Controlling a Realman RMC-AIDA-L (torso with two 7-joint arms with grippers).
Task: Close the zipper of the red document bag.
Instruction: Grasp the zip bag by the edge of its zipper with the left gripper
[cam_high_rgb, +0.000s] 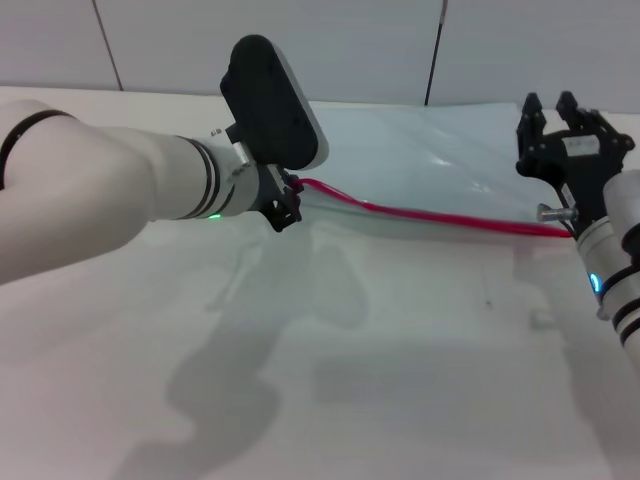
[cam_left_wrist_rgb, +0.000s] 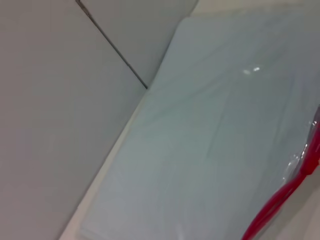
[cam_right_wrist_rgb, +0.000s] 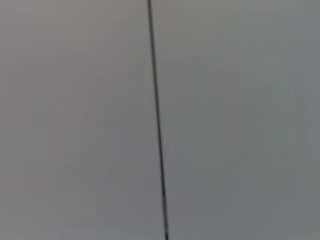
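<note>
No readable writing or labels anywhere. One clear document bag (cam_high_rgb: 450, 160) lies flat at far side of white table (cam_high_rgb: 400, 380), by wall. One zipper (cam_high_rgb: 440, 216) along bag's near edge. Left gripper (cam_high_rgb: 287, 205) sits at zipper's left end, can't tell whether it's pinching. Right gripper (cam_high_rgb: 556, 108) is raised at bag's right end, fingers spread, holding nothing. Right wrist view: just wall seam (cam_right_wrist_rgb: 157, 120).

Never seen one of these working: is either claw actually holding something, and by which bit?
The left claw appears to pinch the red zipper at its left end, though the grip is hidden. The right claw holds nothing.
</note>
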